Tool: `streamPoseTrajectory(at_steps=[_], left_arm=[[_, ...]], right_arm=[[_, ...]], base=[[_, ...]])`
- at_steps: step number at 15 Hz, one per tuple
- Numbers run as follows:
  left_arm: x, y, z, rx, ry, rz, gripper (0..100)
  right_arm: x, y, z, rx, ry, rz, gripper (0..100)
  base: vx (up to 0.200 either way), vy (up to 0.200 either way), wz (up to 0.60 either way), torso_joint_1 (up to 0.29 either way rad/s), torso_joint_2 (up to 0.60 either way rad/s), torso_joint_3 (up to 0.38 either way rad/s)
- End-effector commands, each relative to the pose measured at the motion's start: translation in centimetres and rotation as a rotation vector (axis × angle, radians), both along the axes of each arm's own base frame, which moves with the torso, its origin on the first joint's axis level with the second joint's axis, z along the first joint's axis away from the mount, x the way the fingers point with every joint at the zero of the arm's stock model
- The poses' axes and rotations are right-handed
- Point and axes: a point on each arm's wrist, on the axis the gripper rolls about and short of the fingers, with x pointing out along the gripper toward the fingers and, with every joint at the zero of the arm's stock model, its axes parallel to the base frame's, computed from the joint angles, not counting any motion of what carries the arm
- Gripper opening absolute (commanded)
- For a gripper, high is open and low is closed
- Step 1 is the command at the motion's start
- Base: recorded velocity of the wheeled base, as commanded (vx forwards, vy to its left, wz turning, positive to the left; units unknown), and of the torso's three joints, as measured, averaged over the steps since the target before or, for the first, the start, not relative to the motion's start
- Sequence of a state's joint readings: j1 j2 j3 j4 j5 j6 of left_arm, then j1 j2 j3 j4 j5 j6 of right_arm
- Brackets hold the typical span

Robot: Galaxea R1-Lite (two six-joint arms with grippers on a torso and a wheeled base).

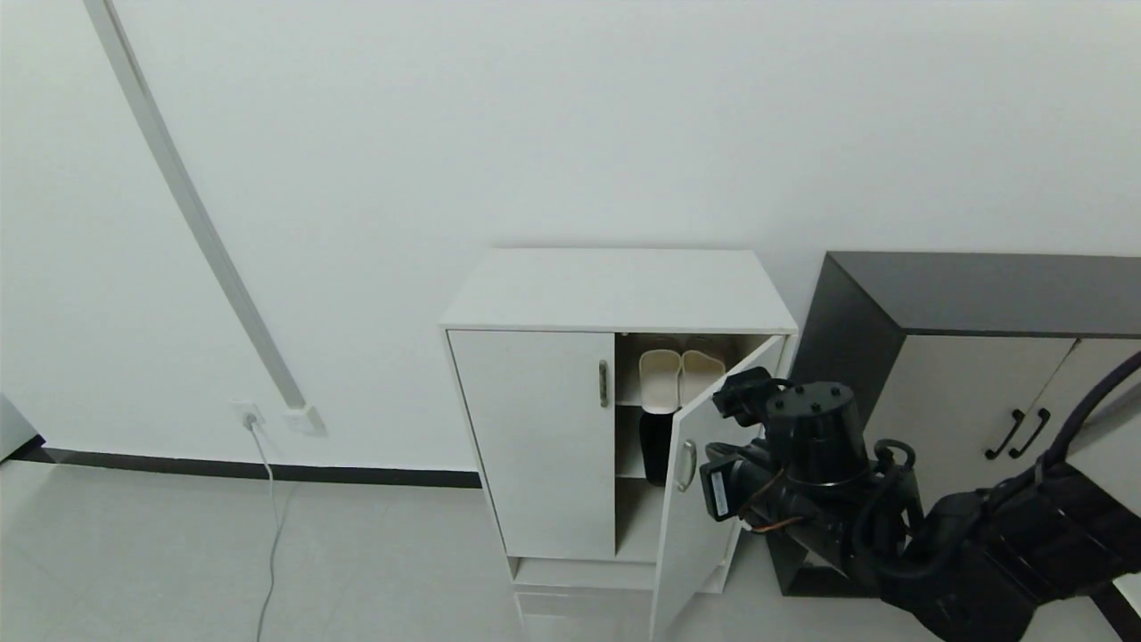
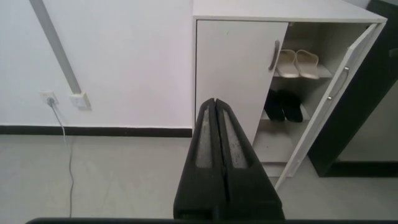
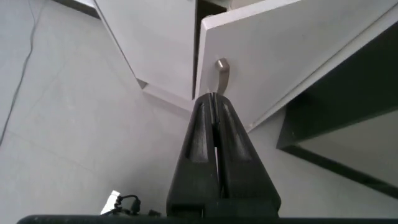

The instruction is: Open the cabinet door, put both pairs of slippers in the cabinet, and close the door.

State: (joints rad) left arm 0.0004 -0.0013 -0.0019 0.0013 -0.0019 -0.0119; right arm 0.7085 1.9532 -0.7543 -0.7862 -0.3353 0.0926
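The white cabinet (image 1: 615,290) has its left door (image 1: 535,437) closed and its right door (image 1: 691,535) standing partly open. A cream pair of slippers (image 1: 682,374) lies on the top shelf, and a black pair (image 1: 655,446) sits on the shelf below. My right gripper (image 1: 724,403) is shut and empty by the open door's outer face. In the right wrist view its tips (image 3: 214,99) are just short of the door handle (image 3: 222,71). My left gripper (image 2: 215,106) is shut and empty, well back from the cabinet (image 2: 280,7).
A dark cabinet (image 1: 980,294) stands right beside the white one, close behind the open door. A wall socket with a hanging cable (image 1: 250,416) is at the left. Bare grey floor (image 1: 267,553) lies in front and to the left.
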Motion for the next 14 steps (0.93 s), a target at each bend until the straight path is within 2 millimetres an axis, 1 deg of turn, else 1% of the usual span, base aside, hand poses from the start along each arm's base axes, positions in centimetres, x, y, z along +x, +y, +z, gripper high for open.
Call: streamPoseTrajectory(at_steps=[1,3,6,7,9,10,11,13,14], left_arm=[[0.0,0.0,0.0,-0.002,0.000,0.001,0],[0.0,0.0,0.0,-0.002,0.002,0.001,0],[0.0,0.0,0.0,-0.002,0.002,0.001,0],[0.0,0.0,0.0,-0.002,0.000,0.001,0],[0.0,0.0,0.0,-0.002,0.002,0.001,0],[0.0,0.0,0.0,-0.002,0.002,0.001,0],[0.0,0.0,0.0,-0.002,0.002,0.001,0],[0.0,0.0,0.0,-0.002,0.002,0.001,0],[0.0,0.0,0.0,-0.002,0.002,0.001,0]], right_arm=[[-1.0,-0.9,-1.1,-0.020,0.023,0.000,0],[-0.9,-0.8,-1.6,-0.030,0.035,0.001,0],[-0.2,-0.2,-2.7,-0.044,0.055,0.004,0],[0.3,0.2,-3.5,-0.052,0.066,0.003,0],[1.5,0.8,-4.2,-0.049,0.067,-0.006,0],[1.6,0.9,-4.4,-0.052,0.069,-0.005,0],[2.5,1.2,-5.0,-0.051,0.072,-0.014,0],[3.4,1.4,-5.3,-0.043,0.072,-0.008,0],[4.3,1.7,-5.4,-0.031,0.063,-0.009,0]], base=[[0.200,0.000,0.00,-0.002,0.00,0.007],[0.000,0.000,0.00,0.000,0.00,0.000],[0.000,0.000,0.00,0.000,0.00,0.000],[0.000,0.000,0.00,0.000,0.00,0.000],[0.000,0.000,0.00,0.000,0.00,0.000],[0.000,0.000,0.00,0.000,0.00,0.000],[0.000,0.000,0.00,0.000,0.00,0.000],[0.000,0.000,0.00,0.000,0.00,0.000],[0.000,0.000,0.00,0.000,0.00,0.000]])
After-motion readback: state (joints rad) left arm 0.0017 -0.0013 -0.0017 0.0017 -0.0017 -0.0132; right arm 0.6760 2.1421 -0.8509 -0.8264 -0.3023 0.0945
